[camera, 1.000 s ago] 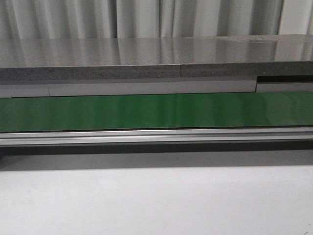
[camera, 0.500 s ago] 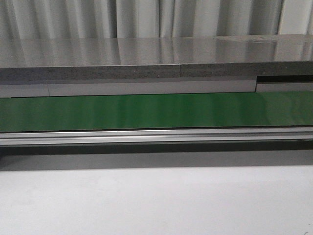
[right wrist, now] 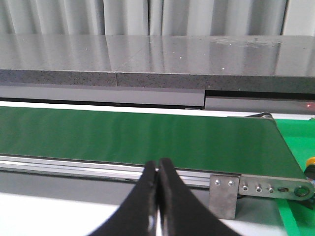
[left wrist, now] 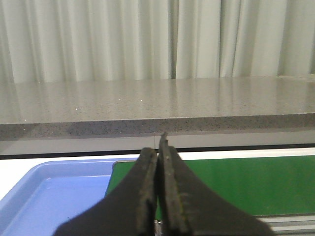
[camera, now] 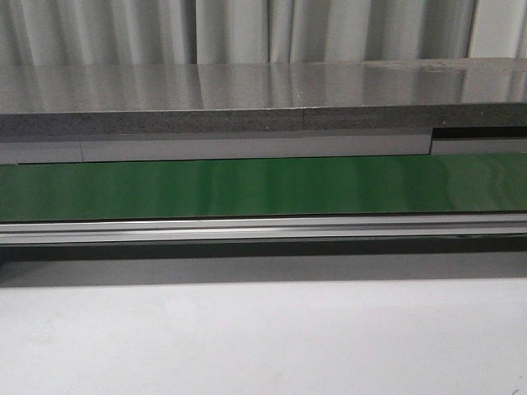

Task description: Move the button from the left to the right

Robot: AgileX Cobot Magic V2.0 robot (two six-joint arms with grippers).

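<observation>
The left gripper [left wrist: 157,153] has its two dark fingers pressed flat against each other along their whole length, pad to pad. It points level, held back in front of the spot where a blue tray [left wrist: 44,196] meets the start of the green conveyor belt [left wrist: 256,187], and touches neither. The tray's rim lies just beside the belt's end.

In the front view the belt [camera: 263,188] runs straight across the whole width. An aluminium rail [camera: 263,229] runs along its near edge. A speckled grey counter [camera: 247,90] stands behind it, with pale curtains [camera: 123,33] at the back. The white table [camera: 263,337] fills the foreground.

The right gripper [right wrist: 157,166] is likewise closed, its black fingers meeting tip to tip. It points level, held back in front of the near rail, clear of the belt. Farther along, the belt ends at a metal bracket [right wrist: 261,188] with a row of screws.

Just past that bracket, on a green surface, sits a small object with a yellow top over a dark body, cut off by the picture's edge. It looks like the button [right wrist: 310,166], though too little of it shows to be sure. It lies well apart from the right gripper's fingers, untouched, and only the right wrist view shows it.
</observation>
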